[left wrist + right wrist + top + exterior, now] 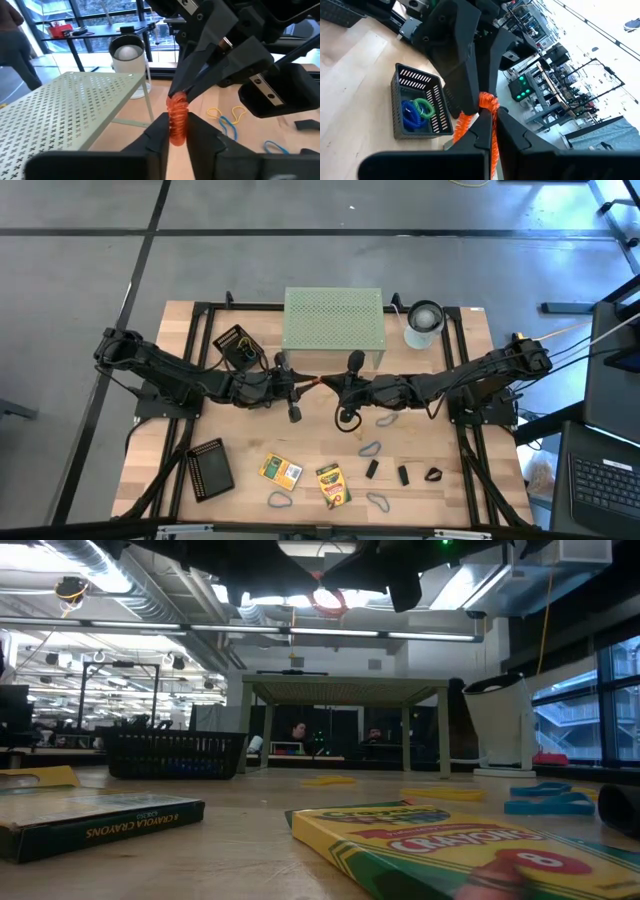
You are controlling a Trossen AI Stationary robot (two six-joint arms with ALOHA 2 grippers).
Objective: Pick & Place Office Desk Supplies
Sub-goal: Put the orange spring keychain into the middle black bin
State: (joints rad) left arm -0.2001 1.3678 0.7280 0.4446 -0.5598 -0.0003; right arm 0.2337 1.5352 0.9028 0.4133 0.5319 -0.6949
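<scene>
— Left hand (175, 131) is pinched on the orange coiled loop (176, 116), and the right hand (487, 125) is shut on its other end. Both meet in the air in front of the green riser (333, 320).

— Why hold it from both sides?

— Looks like a handover: the left arm is nearer the mesh tray (418, 111), which already holds blue and green loops, so the loop probably goes there.

— What else is about?

— Two crayon boxes (281, 471), loose loops (371, 448) and black clips (372, 468) lie on the surface well below. A white cylinder (424, 323) stands beside the riser. Only the riser is close to the hands.
</scene>
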